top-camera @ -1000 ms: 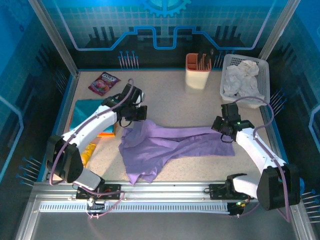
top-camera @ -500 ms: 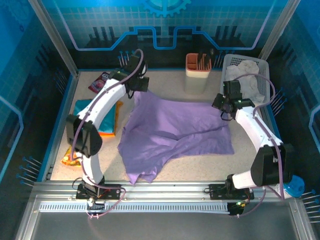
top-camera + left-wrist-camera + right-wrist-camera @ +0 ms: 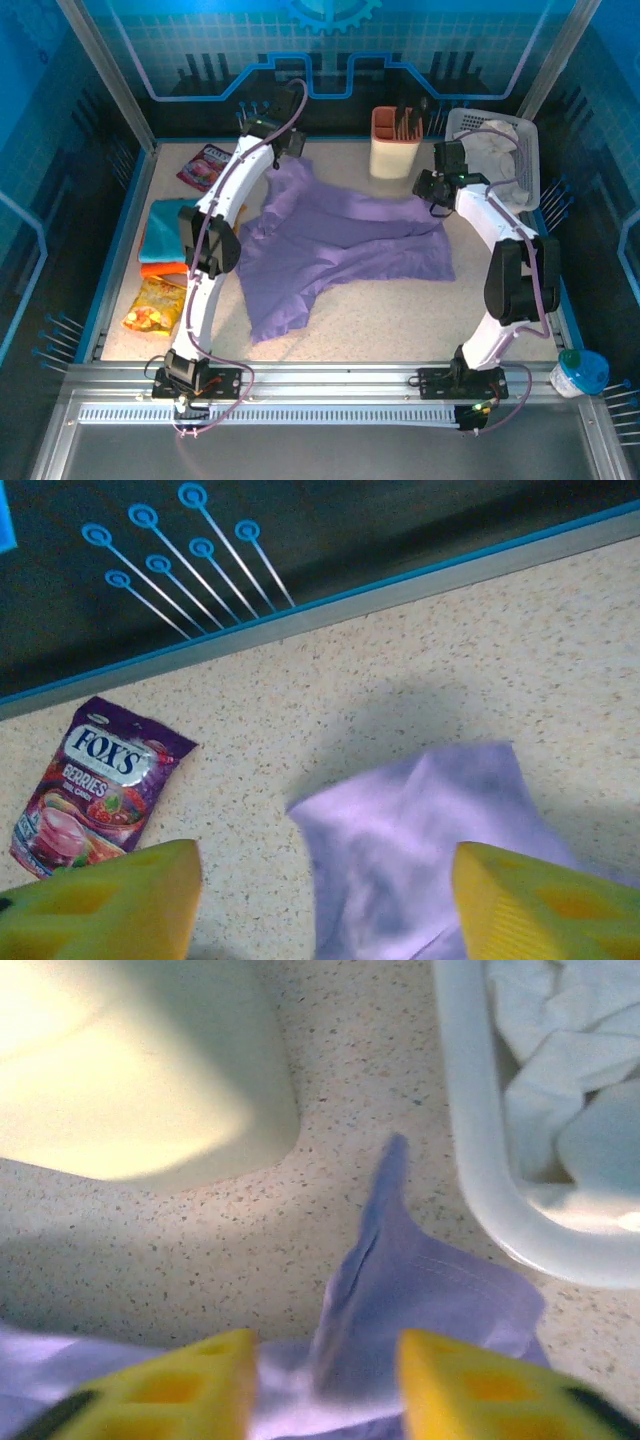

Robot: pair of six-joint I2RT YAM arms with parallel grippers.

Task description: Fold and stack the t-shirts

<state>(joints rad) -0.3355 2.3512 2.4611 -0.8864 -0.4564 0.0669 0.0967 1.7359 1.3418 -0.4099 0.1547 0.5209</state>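
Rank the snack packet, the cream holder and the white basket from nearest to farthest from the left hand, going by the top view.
1. Snack packet, on the table just to the left of the left hand.
2. Cream holder, to its right at the back.
3. White basket, in the far right corner.

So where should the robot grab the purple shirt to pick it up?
Likely at its far corners. The purple shirt lies spread flat, so there's little to pinch in the middle. But one pointed corner sits between the left gripper's open fingers, and a raised fold sits between the right gripper's. Come straight down from above, closing across the cloth edge.
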